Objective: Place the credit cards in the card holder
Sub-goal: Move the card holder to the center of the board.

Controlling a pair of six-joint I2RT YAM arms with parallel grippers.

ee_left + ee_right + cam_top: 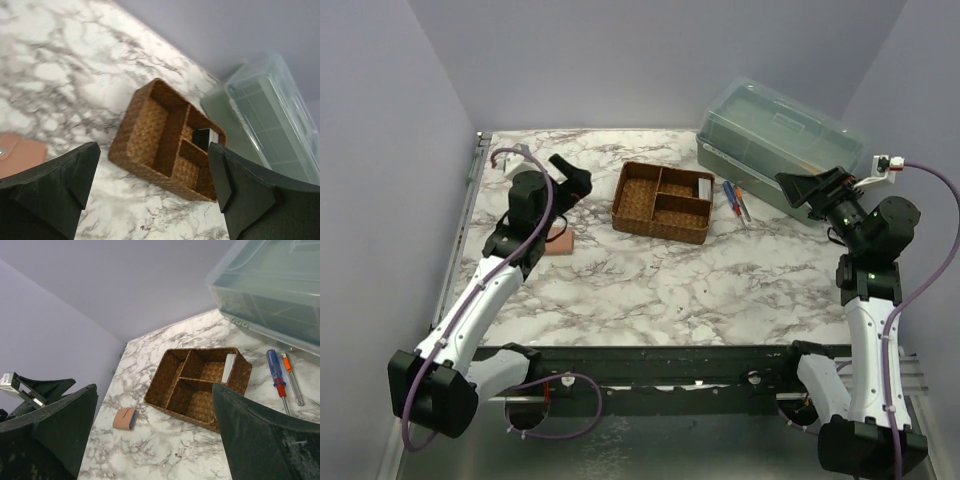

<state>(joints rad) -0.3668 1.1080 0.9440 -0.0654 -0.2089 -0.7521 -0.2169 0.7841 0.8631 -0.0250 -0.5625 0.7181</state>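
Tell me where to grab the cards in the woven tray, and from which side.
Likely best: take the credit cards by their upper edge, coming straight down from above. They stand on edge in a small corner compartment of the woven tray, whose walls block the sides.

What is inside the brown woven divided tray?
Whitish thin flat cards stand on edge at one end of a compartment of the brown woven divided tray. The other compartments show only bare weave. The cards overlap, so their number cannot be told.
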